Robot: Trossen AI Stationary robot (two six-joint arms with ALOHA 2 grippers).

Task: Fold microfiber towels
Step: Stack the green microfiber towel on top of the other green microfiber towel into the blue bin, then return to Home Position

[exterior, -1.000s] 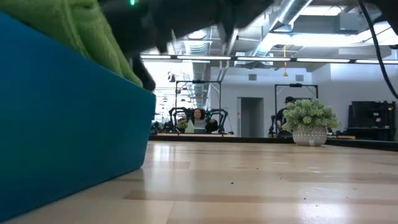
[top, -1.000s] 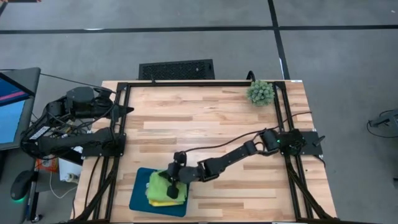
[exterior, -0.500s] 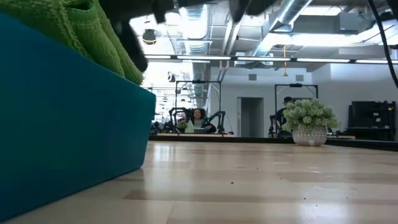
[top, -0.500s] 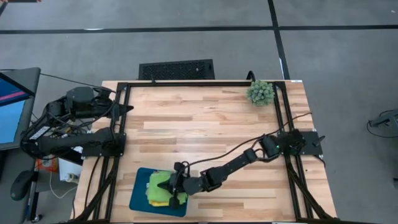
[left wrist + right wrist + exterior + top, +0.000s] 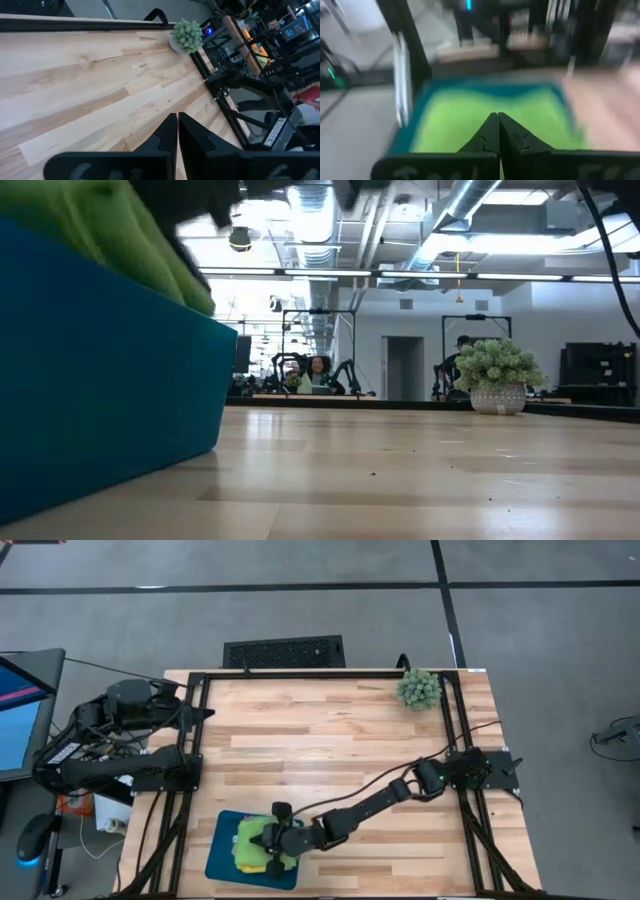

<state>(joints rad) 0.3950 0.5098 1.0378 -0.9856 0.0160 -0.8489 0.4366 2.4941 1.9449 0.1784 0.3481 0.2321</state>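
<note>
Right wrist view first: fingers (image 5: 496, 131) pressed together with nothing between them, hanging right over the lime green towel (image 5: 485, 120) on top of the stack. Same story from the high view, right gripper (image 5: 272, 842) stretched across and moving fast above the folded microfiber towels (image 5: 250, 843), lime over yellow, all sitting in the teal tray (image 5: 222, 848) at the near edge of the wooden surface (image 5: 330, 740). Left gripper (image 5: 177, 131) also closed and empty, tucked back at its own side, well away from the tray.

Biggest worry from here, just a guess: pulling away with a closed tip brushing the pile could drag the top towel and undo the fold, or nudge the tray, already close to the surface edge. Could also snag the fluffy cloth when lifting. Little plant (image 5: 418, 689) far off in the corner, no risk there.
</note>
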